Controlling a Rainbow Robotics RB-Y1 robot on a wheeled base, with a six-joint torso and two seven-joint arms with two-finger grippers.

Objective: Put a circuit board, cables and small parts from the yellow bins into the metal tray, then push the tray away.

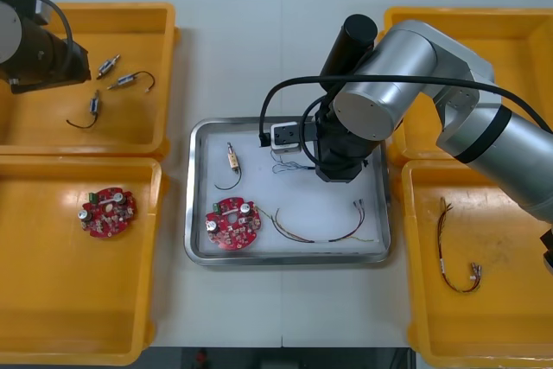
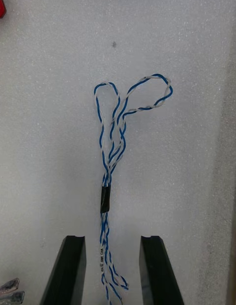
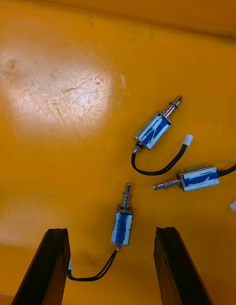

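Hanging over the far right part of the metal tray, the right gripper had its black fingers spread wide and held nothing. A twisted blue and white cable lay flat on the tray's white inside. Its two loops pointed away from the gripper and its loose ends ran back between the fingers. A black band bound the strands just ahead of the fingertips, and neither finger appeared to touch the cable.

Toward the tray's near edge sat a round red circuit board, with a red and yellow cable beside it on the robot's right. Beyond the board, near the tray's left wall, lay a small metal part trailing a thin black lead.

The left gripper hung over the far left yellow bin, its fingers likewise apart and empty. A blue-wrapped metal part rested on the bin floor in the gap between them, touching neither. Two more blue-wrapped parts lay farther out from the fingertips, each with a black lead.

The near left yellow bin held a second circuit board. The near right yellow bin held another red and yellow cable.
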